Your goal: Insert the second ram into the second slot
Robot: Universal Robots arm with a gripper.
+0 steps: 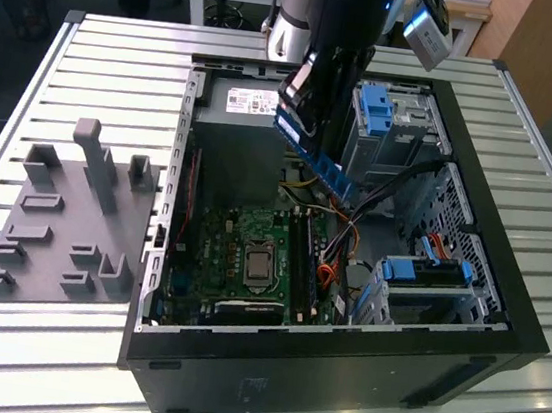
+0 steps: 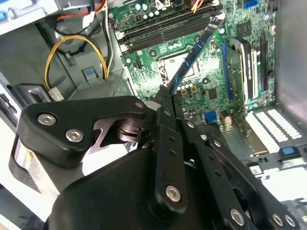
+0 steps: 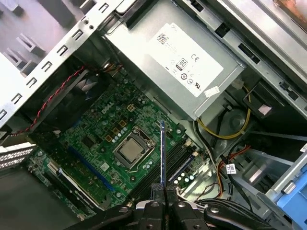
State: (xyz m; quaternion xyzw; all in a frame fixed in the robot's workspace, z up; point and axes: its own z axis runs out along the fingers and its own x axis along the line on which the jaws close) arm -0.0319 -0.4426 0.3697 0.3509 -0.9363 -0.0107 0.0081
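hold: gripper (image 3: 162, 187) jaws pinched tight on the second ram (image 1: 314, 156) | where: up in the air above the ram slots (image 2: 163, 28) | left: ram not pushed into its slot yet

End of second ram (image 3: 162, 148) behind tool (image 3: 161, 188)

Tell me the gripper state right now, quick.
Gripper: closed, holding the second ram above the motherboard.
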